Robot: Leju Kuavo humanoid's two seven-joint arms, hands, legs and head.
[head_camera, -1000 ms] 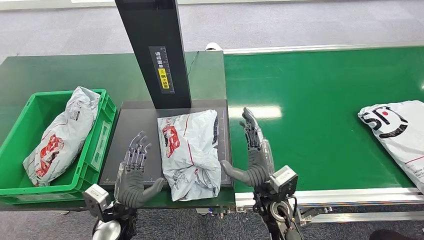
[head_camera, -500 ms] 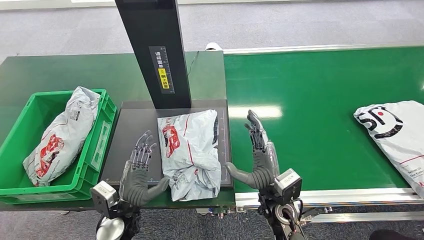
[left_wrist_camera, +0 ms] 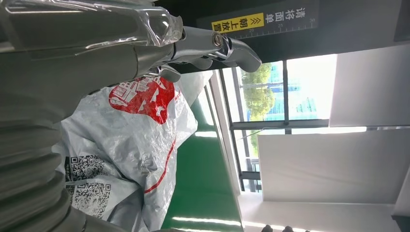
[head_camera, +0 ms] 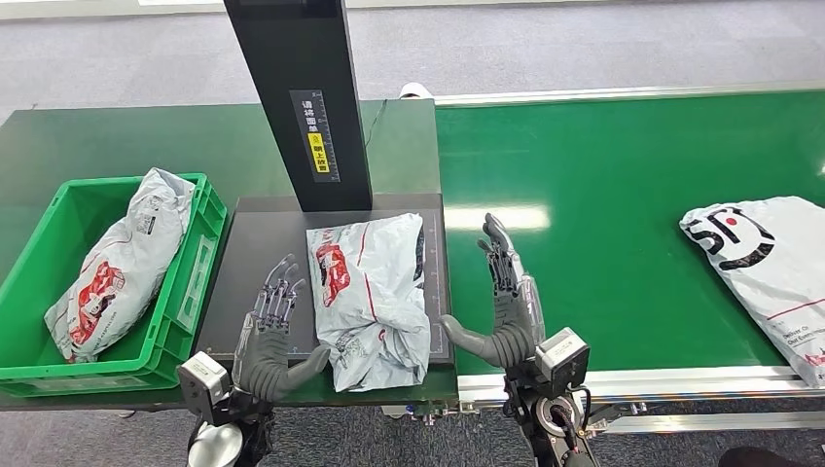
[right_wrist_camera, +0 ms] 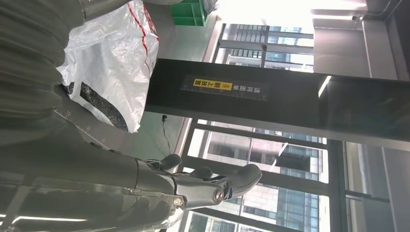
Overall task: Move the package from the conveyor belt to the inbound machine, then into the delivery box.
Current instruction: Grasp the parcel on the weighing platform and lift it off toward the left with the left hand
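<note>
The green conveyor belt (head_camera: 603,195) ran right of the black inbound machine platform (head_camera: 255,255), where the crumpled grey plastic package (head_camera: 370,297) lay. The left hand (head_camera: 268,336) and right hand (head_camera: 501,302) flanked it, fingers spread, holding nothing.

Yellow label (left_wrist_camera: 240,22) on black scanner column (head_camera: 297,97): 朝上放置; QR codes on package (left_wrist_camera: 125,145)

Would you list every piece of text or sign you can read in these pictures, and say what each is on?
"请将面单" and, on yellow, "朝上放置": label on the black scanner column, clearest in the wrist views.
Large black letters, seemingly "SF", with a red dot: package on the conveyor belt.
QR codes and fine print: package on the scanner plate; too small to read.
Red logo on that package and on the package in the green crate: no legible words.
</note>
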